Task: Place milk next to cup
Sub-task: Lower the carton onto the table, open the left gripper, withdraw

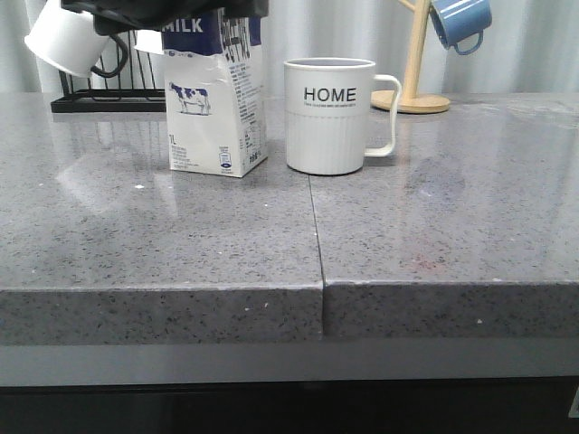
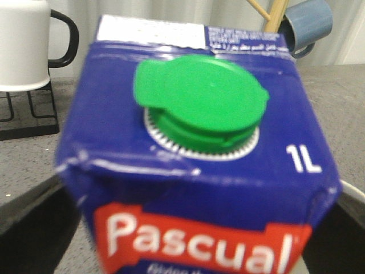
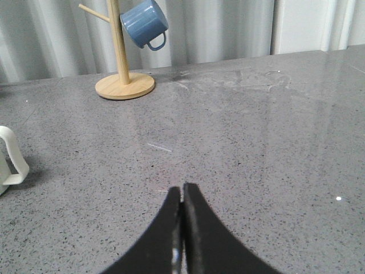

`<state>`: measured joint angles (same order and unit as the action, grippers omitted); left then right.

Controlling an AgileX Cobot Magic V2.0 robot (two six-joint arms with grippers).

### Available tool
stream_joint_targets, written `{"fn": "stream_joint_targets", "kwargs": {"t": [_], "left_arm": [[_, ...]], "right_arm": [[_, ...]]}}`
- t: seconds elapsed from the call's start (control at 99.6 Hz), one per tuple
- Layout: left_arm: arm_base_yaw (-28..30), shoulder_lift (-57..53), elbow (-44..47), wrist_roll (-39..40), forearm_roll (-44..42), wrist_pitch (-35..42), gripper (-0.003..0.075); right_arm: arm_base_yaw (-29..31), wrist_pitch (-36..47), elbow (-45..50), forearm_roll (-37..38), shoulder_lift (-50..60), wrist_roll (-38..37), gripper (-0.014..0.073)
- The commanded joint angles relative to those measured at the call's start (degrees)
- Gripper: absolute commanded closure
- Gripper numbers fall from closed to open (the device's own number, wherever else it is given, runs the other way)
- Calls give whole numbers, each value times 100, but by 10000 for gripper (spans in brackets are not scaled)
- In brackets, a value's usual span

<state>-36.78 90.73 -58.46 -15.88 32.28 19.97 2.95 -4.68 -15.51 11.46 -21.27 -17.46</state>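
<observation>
Standing upright on the tabletop (image 1: pixel 181 244), the milk (image 1: pixel 215 108) sits just left of the cup (image 1: pixel 330 115), a narrow gap between them, long axis vertical. The left end effector (image 2: pixel 188 240) is level with the carton's top: its wrist view looks down on the green cap (image 2: pixel 199 105), with dark fingers (image 2: pixel 34 222) flanking the carton's sides. Whether those fingers press the carton or stand clear cannot be told from either view. The right end effector (image 3: pixel 182 228) is clenched empty, raised over bare tabletop to the right of the cup, well apart from the milk. Judgement: placement looks essentially achieved; the remaining move is a straight backward withdrawal by the left arm, without tipping the tall carton toward the cup.
</observation>
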Motion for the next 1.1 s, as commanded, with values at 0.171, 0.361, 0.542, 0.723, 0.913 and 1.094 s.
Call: {"fn": "stream_joint_targets", "kwargs": {"t": [0.171,0.361,0.542,0.723,0.913,1.094], "left_arm": [[251,-1214,766,10,-91,92,30],[626,-2127,1399,33,-156,-141,30],[1357,-3111,1881,622,-788,-346,30],[2042,-4005,2203,1050,-1464,-880,30],[2643,-4905,2666,1697,-2179,-1316,30],[3238,-5737,3045,2072,-2566,-1565,30]], "right_arm": [[43,402,-158,50,-9,0,713],[43,402,-158,50,-9,0,713],[43,402,-158,50,-9,0,713],[43,402,-158,50,-9,0,713],[43,402,-158,50,-9,0,662],[43,402,-158,50,-9,0,662]]}}
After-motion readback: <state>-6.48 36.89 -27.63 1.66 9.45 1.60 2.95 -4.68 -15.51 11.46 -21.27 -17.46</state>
